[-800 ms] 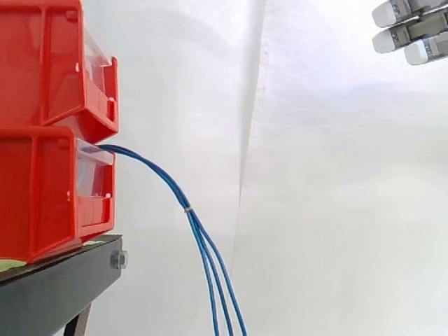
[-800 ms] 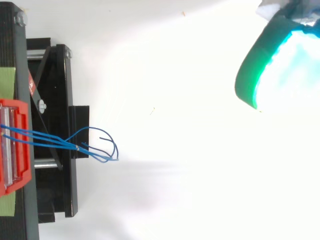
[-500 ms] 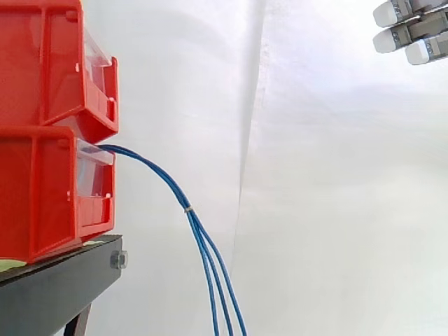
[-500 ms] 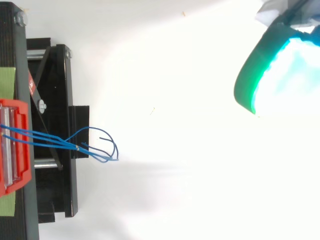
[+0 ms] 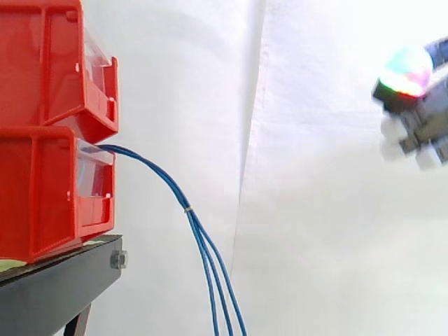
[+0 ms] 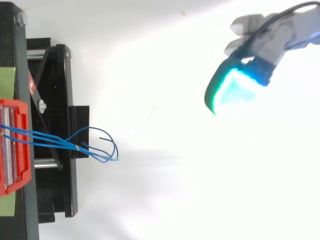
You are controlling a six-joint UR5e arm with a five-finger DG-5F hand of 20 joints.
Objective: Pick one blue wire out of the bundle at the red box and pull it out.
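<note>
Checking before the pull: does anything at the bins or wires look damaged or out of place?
Nothing stands out. The blue wires hang banded together from the lower red bin, and the hand is far from them.

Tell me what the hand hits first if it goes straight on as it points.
Probably nothing: in the top view the hand points down-left into free space, passing right of the blue wires. Depth is unclear.

Hand [image 5: 420,115] blurred, cut by right edge; blue wires [image 5: 187,209] run off bottom edge; red bins [image 5: 42,189] cropped left.
</note>
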